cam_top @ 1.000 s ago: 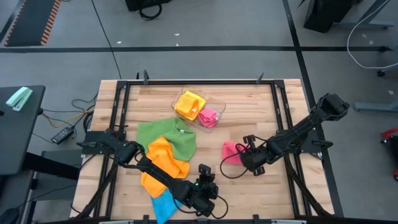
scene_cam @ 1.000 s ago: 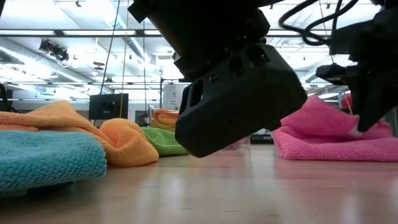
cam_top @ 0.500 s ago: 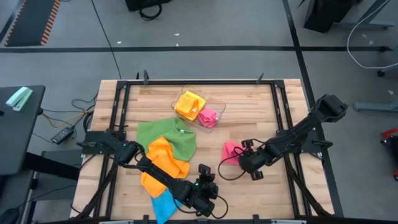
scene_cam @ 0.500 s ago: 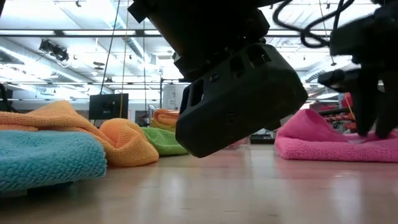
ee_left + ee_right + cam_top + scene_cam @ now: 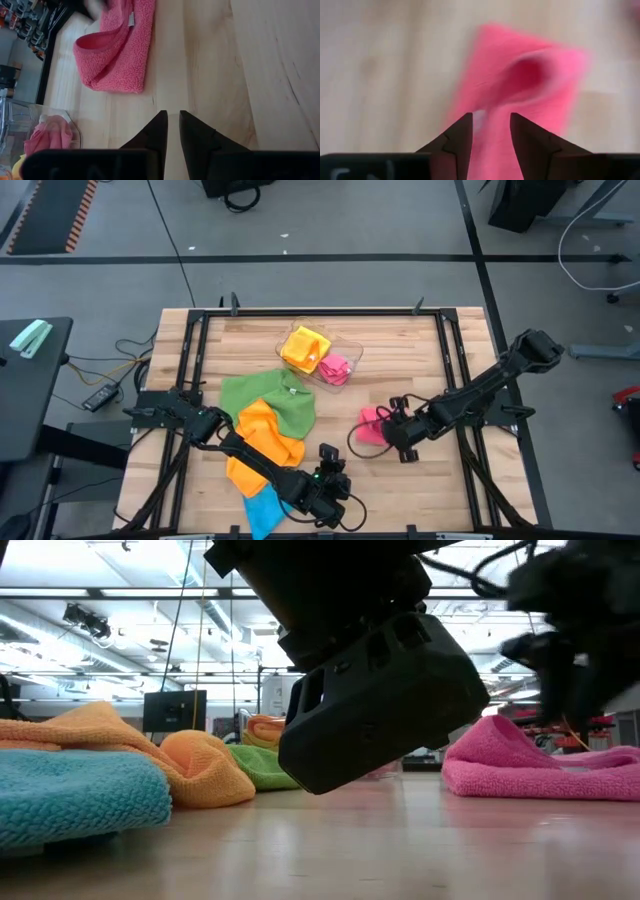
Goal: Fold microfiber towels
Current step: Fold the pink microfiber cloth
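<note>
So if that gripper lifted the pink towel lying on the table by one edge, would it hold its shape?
Probably not. The pink towel lies in soft, rounded folds, so it would likely droop and unfold. Its fuzzy pile suggests it would drag on the wooden table rather than slide. It looks light for its bulk.

No readable text, labels, brands or numbers anywhere. A small white tag on the pink towel (image 5: pixel 131 19) shows, but nothing on it can be made out.
</note>
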{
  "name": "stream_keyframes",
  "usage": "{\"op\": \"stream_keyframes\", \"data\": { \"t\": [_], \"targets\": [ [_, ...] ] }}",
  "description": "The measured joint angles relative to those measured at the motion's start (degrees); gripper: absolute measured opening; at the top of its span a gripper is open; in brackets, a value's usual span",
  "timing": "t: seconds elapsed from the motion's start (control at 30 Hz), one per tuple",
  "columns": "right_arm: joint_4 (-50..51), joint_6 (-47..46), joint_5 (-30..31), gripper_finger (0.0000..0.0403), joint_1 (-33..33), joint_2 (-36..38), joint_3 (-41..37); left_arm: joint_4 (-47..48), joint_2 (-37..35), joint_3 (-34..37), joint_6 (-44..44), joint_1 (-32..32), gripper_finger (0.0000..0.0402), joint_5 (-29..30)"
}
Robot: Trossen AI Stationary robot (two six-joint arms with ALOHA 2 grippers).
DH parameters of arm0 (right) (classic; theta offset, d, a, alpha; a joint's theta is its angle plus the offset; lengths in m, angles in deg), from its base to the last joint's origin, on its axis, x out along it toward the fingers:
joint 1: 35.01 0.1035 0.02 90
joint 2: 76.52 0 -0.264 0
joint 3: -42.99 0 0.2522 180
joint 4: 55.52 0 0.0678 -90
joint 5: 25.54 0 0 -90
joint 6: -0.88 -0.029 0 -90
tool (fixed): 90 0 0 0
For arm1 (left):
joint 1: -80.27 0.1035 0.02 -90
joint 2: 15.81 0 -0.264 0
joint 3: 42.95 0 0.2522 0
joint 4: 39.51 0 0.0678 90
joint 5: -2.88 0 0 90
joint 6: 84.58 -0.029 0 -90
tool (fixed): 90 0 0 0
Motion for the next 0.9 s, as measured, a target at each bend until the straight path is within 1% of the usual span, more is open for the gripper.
{"op": "stream_keyframes", "data": {
  "t": [0.07,0.13,0.23,0.3,0.5,0.73,0.9],
  "targets": [
    [-0.1,0.7,6.1,0.0139,-1.2,0.1,0.0,0.0,0.0,0.0,0.0,0.0,0.0060,0.0],
    [-0.5,2.2,10.2,0.0138,-2.6,0.1,-0.6,0.0,0.0,0.0,0.0,0.0,0.0062,0.0],
    [-2.0,5.2,10.9,0.0138,-5.0,0.1,-1.9,0.0,0.0,0.0,0.0,0.0,0.0063,0.0],
    [-4.8,6.7,10.7,0.0138,-6.3,0.1,-3.0,0.0,0.0,0.0,0.0,0.0,0.0061,0.0],
    [-17.7,9.9,4.8,0.0138,-7.5,-0.2,-6.2,0.0,0.0,0.0,0.0,0.1,0.0053,0.0],
    [-19.6,9.7,1.7,0.0137,-7.5,-1.2,-6.3,0.0,0.0,0.0,0.0,0.1,0.0058,0.0],
    [-24.4,9.4,0.3,0.0137,-6.9,-6.2,-6.4,0.0,0.0,0.0,0.0,0.1,0.0056,0.0]
  ]
}}
